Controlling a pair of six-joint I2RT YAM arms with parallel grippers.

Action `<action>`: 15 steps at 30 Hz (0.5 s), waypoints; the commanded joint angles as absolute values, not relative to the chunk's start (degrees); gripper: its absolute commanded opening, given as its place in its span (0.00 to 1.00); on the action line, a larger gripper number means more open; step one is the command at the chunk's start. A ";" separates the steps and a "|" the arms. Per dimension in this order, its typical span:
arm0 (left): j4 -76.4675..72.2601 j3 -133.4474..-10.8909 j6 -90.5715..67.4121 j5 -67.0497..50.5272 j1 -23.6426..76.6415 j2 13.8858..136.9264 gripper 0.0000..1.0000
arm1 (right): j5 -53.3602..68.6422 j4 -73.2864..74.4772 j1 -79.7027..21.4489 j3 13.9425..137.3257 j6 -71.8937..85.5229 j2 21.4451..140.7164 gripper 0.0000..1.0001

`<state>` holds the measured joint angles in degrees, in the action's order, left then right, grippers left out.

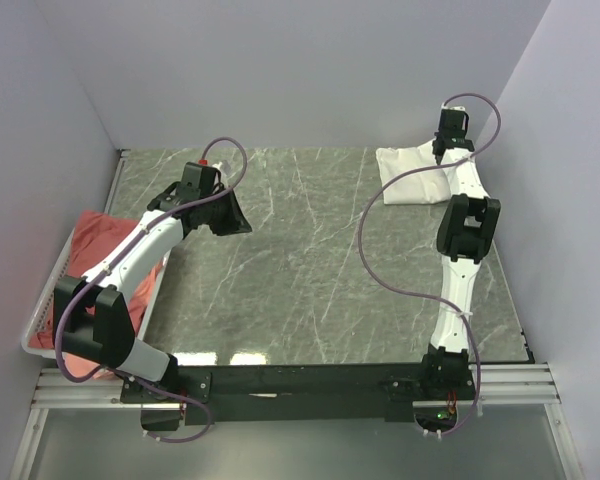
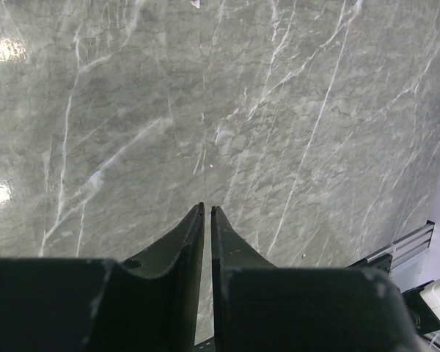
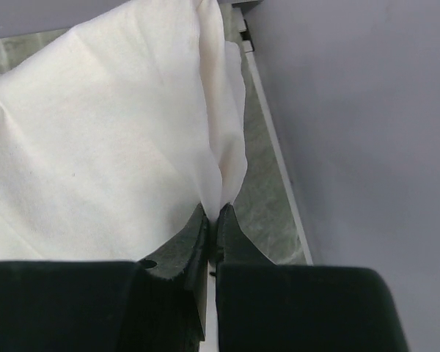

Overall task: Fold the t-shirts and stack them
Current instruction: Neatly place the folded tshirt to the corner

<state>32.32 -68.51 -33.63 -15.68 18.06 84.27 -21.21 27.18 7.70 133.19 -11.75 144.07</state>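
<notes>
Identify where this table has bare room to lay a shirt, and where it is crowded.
Bare: middle of the table, between left hand and white t-shirt. Crowded: far right corner, where the right hand pinches that shirt; left edge, with the basket of salmon t-shirts.

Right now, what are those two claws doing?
Right gripper shut on white t-shirt, far right corner. Left gripper nearly shut, empty, over table. Red t-shirts in wire basket. Nothing blocking.
</notes>
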 commanded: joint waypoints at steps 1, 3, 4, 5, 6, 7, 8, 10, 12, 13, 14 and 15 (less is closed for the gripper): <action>31.20 -69.79 -32.26 -17.05 17.67 83.93 0.15 | -23.55 22.59 9.05 135.61 -13.53 144.32 0.00; 30.76 -69.35 -32.34 -17.49 17.58 83.94 0.15 | -23.03 21.98 9.49 135.62 -13.45 143.97 0.00; 30.59 -69.17 -32.34 -17.58 17.40 83.94 0.15 | -22.42 21.89 9.67 135.70 -13.36 143.88 0.00; 30.50 -69.08 -32.34 -17.84 17.40 83.94 0.15 | -22.33 21.71 9.84 135.88 -13.27 143.88 0.00; 30.50 -69.08 -32.34 -18.02 17.40 84.02 0.15 | -22.32 21.71 9.84 135.97 -13.36 143.96 0.00; 30.50 -69.17 -32.34 -18.02 17.40 84.20 0.15 | -22.24 21.53 9.84 136.14 -13.36 144.05 0.00; 30.50 -69.17 -32.34 -17.93 17.40 84.20 0.15 | -22.24 21.45 9.84 136.23 -13.53 144.05 0.00; 30.50 -69.26 -32.26 -18.11 17.31 84.29 0.15 | -22.24 21.27 9.84 136.05 -13.54 144.23 0.00; 30.41 -69.26 -32.26 -18.28 17.31 84.29 0.15 | -22.06 20.92 9.84 135.79 -13.54 144.23 0.01; 30.41 -69.17 -32.26 -18.46 17.31 84.29 0.15 | -22.06 20.66 9.84 135.27 -13.54 144.14 0.01; 30.41 -69.08 -32.26 -18.46 17.31 84.29 0.15 | -21.63 20.48 9.84 135.18 -13.45 144.23 0.02; 30.15 -68.91 -32.34 -18.46 17.31 84.20 0.15 | -21.45 20.13 9.84 135.18 -13.36 144.32 0.03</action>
